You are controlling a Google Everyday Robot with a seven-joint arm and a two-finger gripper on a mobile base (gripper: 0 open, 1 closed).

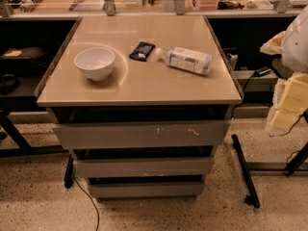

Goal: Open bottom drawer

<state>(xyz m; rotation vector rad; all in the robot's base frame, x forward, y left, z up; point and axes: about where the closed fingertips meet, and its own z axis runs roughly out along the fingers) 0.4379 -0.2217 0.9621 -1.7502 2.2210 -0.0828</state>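
The bottom drawer [144,189] is the narrowest, lowest grey front of the cabinet, just above the floor, and it sits flush and closed. Above it are the mid-width front [142,167] and the widest front with pale scratches [139,135]. My gripper [288,105] is the cream-yellow part at the right edge of the camera view, below the white arm [296,42]. It hangs well to the right of the cabinet, higher than the top drawer, and touches nothing.
On the tan cabinet top [144,89] stand a white bowl [95,62], a black packet [142,50] and a plastic bottle lying on its side [187,60]. A black frame leg [245,170] and a cable [89,201] lie on the speckled floor beside the cabinet.
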